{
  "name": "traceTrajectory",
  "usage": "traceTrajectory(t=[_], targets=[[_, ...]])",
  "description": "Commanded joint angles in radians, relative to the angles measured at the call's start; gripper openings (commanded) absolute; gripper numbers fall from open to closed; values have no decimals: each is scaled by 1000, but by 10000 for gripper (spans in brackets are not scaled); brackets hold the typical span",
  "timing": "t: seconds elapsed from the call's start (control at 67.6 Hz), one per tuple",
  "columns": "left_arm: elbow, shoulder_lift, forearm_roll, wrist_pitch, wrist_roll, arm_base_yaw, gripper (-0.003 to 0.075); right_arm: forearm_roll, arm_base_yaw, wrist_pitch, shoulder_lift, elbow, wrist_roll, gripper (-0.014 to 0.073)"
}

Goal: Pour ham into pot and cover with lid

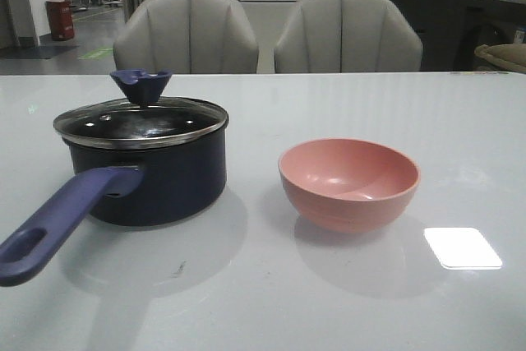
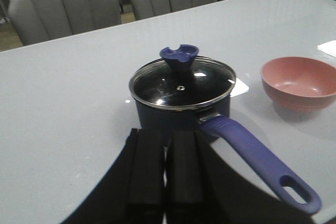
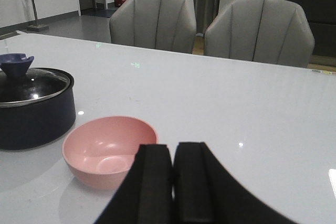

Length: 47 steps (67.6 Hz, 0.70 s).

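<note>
1. Front view first: the pot (image 1: 156, 174), a dark navy saucepan, sits on the left half of the pale glossy table (image 1: 271, 302), with the lid (image 1: 141, 121) seated flat on its rim. It's clear glass with a metal rim and a dark blue flared knob (image 1: 140, 86) on top.
2. The pot's long purple-blue handle (image 1: 57, 223) angles toward the near-left edge of the table, hole end nearest the camera.
3. Just to the right of the pot, not touching it, is the pink bowl (image 1: 349, 182). It stands upright and its inside looks bare, no chunks showing in any view.
4. The ham: can't see it anywhere. The lid's glass is all dark reflections, so I can't tell what's inside the pot.
5. Neither arm shows up in the front view at all.
6. Left wrist view: the left gripper (image 2: 165, 174) hovers above the table on the near side of the pot, angled down toward it, with the handle running off beside it. Its two black fingers (image 2: 144, 174) are pressed nearly together with just a thin slit between them, and they hold nothing.
7. Right wrist view: the right gripper (image 3: 173, 182) hangs well above the table just beside the pink bowl, facing the chairs. Same deal: fingers (image 3: 155, 182) drawn together, nothing clamped between them.
8. Background stuff: two grey upholstered chairs (image 1: 267, 34) tucked in at the far edge of the table, and a bright square patch of light (image 1: 463, 247) reflecting off the table to the right of the bowl.
</note>
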Motion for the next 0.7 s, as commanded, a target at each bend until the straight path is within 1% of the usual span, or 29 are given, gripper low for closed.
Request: traceTrajectory(t=[0.0,0.044,0.133,0.266,0.429,0.68], targets=[[54,-9,5,-224,-42,96,113,-6,-2,-73,10,-27,-11,157],[93,-27,9,-292,-65,151,113,-6,-2,-73,10,-27,-11,157],[170,-67,16,-376,-92,234,113,-6,-2,-73,10,-27,-11,157],[253,-130,32,-411,-92,308,113,-6,-2,-73,10,-27,-11,157],[299,-135,38,-437,-92,317,113,-6,-2,-72,10,-27,-11,157],[299,-133,38,-424,-92,317,113,-6,-2,-71,10,-27,-11,157]])
